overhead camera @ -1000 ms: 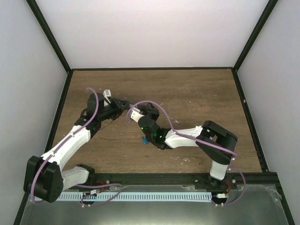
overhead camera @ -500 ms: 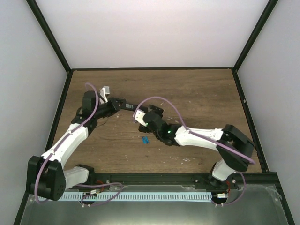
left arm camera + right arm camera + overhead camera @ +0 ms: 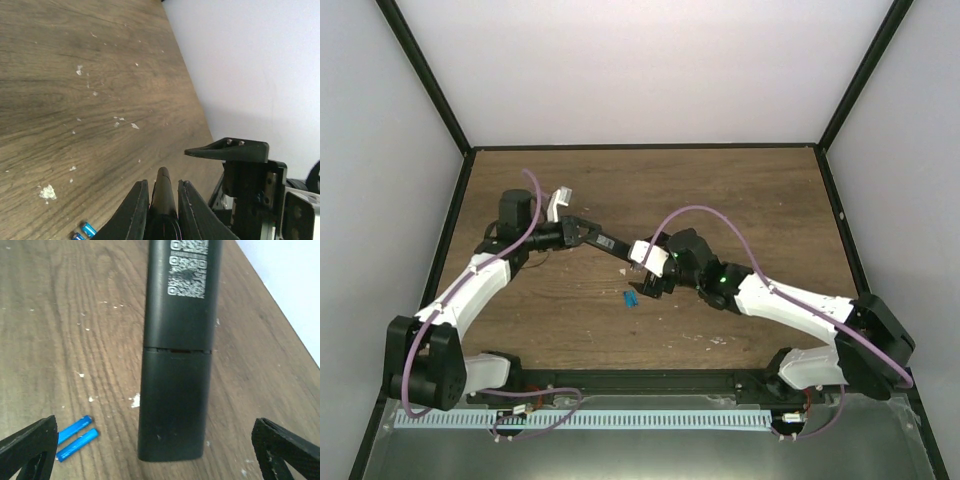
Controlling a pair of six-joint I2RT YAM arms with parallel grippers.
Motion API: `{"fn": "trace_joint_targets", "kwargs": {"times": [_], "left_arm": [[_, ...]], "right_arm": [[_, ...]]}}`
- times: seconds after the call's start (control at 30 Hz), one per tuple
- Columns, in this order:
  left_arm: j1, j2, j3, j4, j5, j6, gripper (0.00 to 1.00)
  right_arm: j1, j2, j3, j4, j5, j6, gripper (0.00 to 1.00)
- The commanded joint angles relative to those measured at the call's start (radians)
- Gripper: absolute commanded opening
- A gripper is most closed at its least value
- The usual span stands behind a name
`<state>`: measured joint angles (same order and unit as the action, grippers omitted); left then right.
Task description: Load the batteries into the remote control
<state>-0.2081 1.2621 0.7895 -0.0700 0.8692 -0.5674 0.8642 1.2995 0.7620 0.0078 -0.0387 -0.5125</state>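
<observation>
Remote control sits clenched in the left hand, whose two fingers press its sides, the slim black bar pointing rightward above the wooden counter. Its back faces the right wrist camera, printed code squares above a seam across the body. Two blue batteries lie side by side on the counter, just beside the remote's free end. The right hand is released, its fingers spread wide on either side of that end, touching neither edge.
</observation>
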Motion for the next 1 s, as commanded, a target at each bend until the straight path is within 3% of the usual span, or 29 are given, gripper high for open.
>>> {"fn": "trace_joint_targets", "kwargs": {"times": [0.0,0.27,0.63,0.97], "left_arm": [[0.003,0.005,0.035,-0.043,0.108,0.081,0.07],[0.003,-0.022,0.014,-0.068,0.154,0.108,0.06],[0.004,-0.062,-0.012,-0.067,0.199,0.132,0.03],[0.003,-0.056,-0.003,-0.078,0.202,0.147,0.02]], "right_arm": [[-0.002,0.005,0.006,-0.038,-0.112,-0.031,0.96],[-0.005,0.041,0.038,-0.052,-0.115,-0.04,0.78],[-0.006,0.04,0.045,-0.072,-0.097,-0.048,0.38],[-0.006,0.067,0.064,-0.12,-0.107,-0.062,0.29]]}}
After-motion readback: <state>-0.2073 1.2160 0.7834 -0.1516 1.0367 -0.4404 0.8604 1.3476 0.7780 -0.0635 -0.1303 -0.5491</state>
